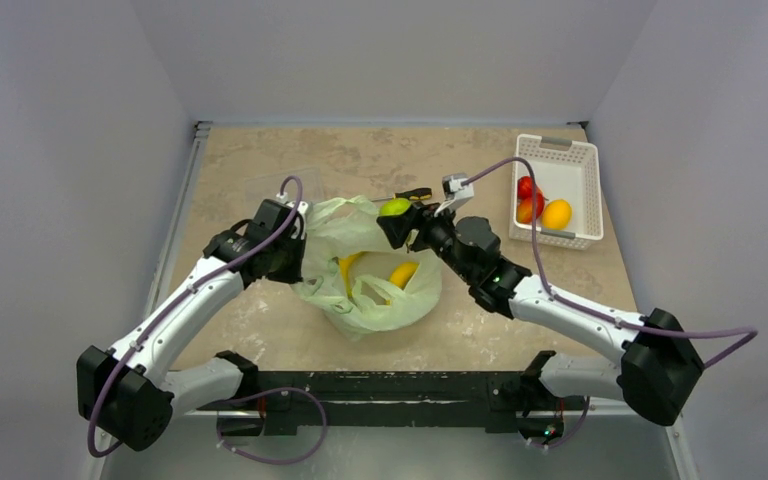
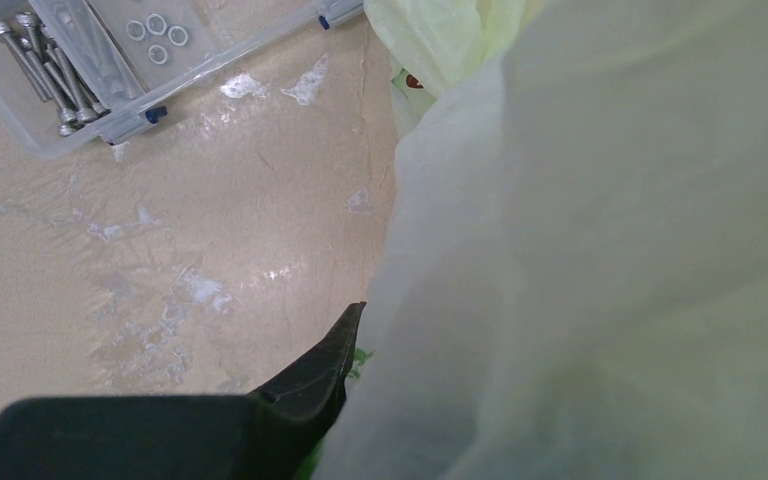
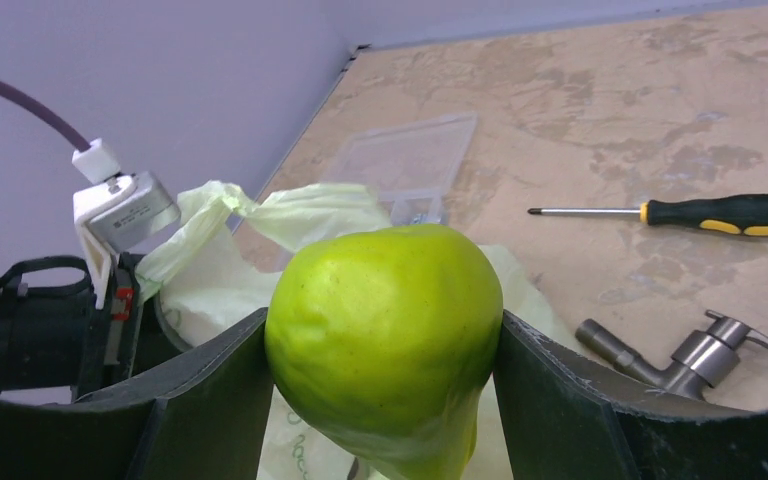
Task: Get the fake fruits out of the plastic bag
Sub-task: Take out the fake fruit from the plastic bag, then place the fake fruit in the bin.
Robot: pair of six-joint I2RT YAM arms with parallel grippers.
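Green pear (image 3: 380, 340) tight between the right jaws, left jaws tight together on the plastic bag (image 1: 380, 312).

**Glossy fruit, thin film, matt black plastic**

The pear (image 3: 380, 345) is glossy green plastic, finely dimpled. The right gripper (image 3: 382, 320) is matt black plastic. The bag (image 2: 610, 250) is thin, translucent, crinkled film. The table (image 2: 160, 250) looks like mottled beige stone with a soft sheen. The box (image 2: 210, 75) is clear plastic, its bolts (image 2: 40, 70) bright metal. The screwdriver (image 3: 700, 213) has a metal shaft and smooth handle.
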